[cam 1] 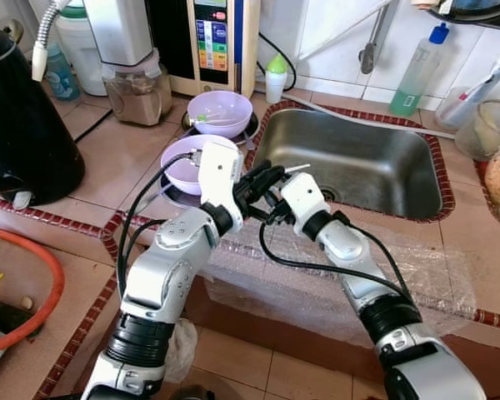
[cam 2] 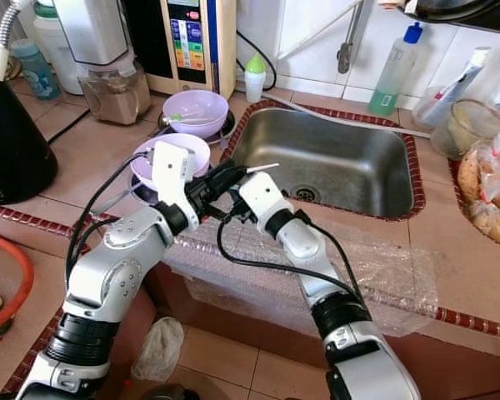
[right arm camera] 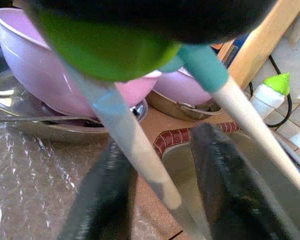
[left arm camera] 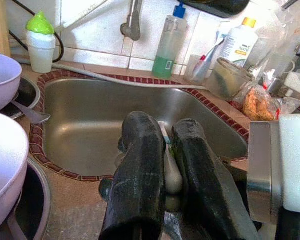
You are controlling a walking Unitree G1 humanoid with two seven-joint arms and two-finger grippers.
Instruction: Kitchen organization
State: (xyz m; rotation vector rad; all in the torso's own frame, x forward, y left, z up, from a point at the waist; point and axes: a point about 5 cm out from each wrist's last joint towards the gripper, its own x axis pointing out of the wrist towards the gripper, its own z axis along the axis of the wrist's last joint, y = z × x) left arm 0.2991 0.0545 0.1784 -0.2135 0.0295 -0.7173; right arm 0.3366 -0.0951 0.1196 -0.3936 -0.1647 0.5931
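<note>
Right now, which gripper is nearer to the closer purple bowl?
Left. The left gripper sits just beside the near purple bowl, at the sink's front-left corner, clamping thin utensil handles. The right gripper meets it from the sink side, slightly farther.

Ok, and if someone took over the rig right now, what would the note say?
Left gripper: shut on a slim white-and-teal handle, at the sink's front-left corner.
Right gripper: open, meeting the left one tip to tip, gripping nothing yet.
Things: two purple bowls sit left of the sink, the far one with a spoon in it.
Done: handle picked up.
Left: probably pass it to the right gripper or place it; the bowls are untouched.
</note>
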